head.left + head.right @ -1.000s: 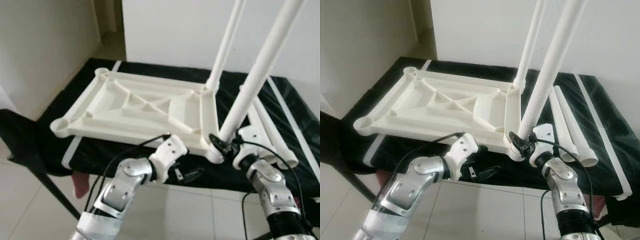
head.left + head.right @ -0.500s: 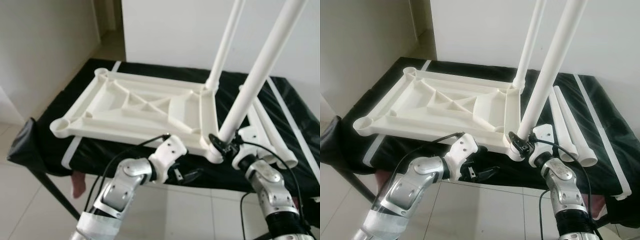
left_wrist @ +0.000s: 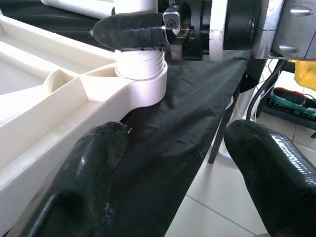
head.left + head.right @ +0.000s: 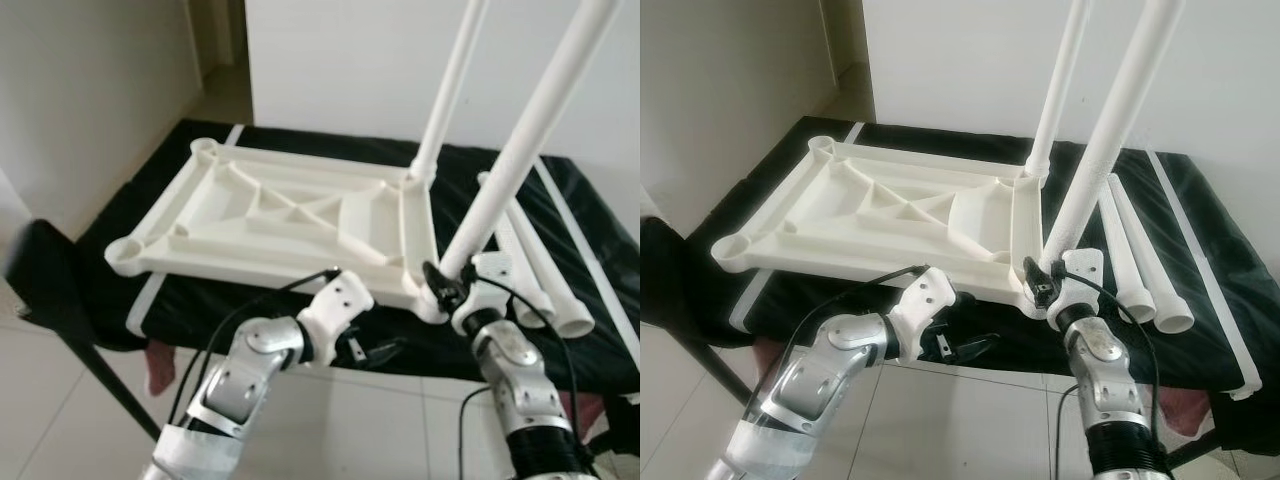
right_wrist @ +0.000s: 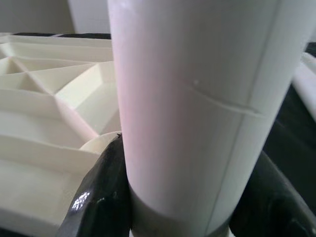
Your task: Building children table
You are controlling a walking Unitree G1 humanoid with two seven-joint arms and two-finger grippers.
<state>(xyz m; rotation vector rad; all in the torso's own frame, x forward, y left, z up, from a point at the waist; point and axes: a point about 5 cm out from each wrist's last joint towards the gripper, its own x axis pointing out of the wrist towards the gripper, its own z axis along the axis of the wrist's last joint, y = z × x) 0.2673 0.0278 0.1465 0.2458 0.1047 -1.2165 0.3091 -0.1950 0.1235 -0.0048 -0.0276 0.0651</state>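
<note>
A white plastic tabletop [image 4: 290, 225] is laid upside down on a work surface draped in black cloth [image 4: 560, 215], its underside showing raised ribs in triangles and a round socket at each corner. Two long, smooth white tubular legs are stood upright in the sockets along the robot's right side: the far leg [image 4: 450, 90] at the back corner and the near leg [image 4: 520, 150] at the front corner. The near leg is seen slightly tilted, and in the left wrist view its threaded end [image 3: 140, 64] is partly exposed above the socket collar. Two more loose legs [image 4: 1140, 265] are laid side by side on the cloth just beside the tabletop, their open ends towards the robot. The right gripper [image 4: 450, 285] is raised to the base of the near leg, and its black fingers [image 5: 106, 197] are pinched on either side of the tube just above the socket. The left arm is bent at the elbow, with the left gripper [image 4: 375, 352] held in front of the tabletop's front edge; its glossy black fingers [image 3: 94, 163] are spread apart around nothing. A hanging corner of the black cloth is seen at the left, above a pale tiled floor [image 4: 330, 430].
</note>
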